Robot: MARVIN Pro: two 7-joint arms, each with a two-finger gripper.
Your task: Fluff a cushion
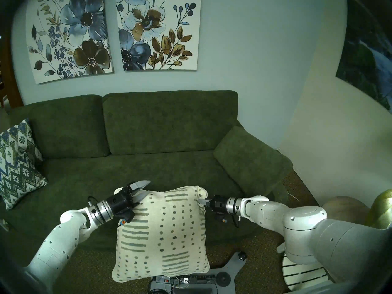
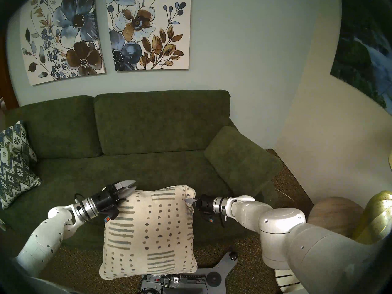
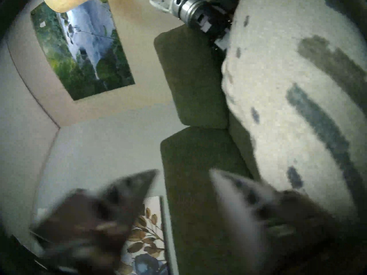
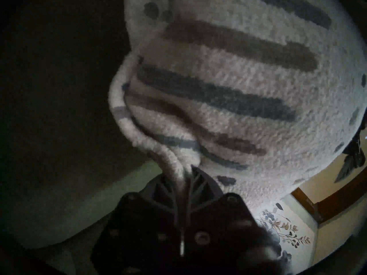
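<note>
Right now our right hand [image 1: 201,201] is clenched on the upper right corner of the cushion [image 1: 163,232], while our left hand [image 1: 142,189] stands parted at the upper left corner, gripping nothing. We judge the fluffing midway: the cushion hangs before the sofa [image 1: 169,126], not yet set down. We count 1 cream cushion, 1 zigzag pillow [image 1: 18,162], 2 hands.
</note>
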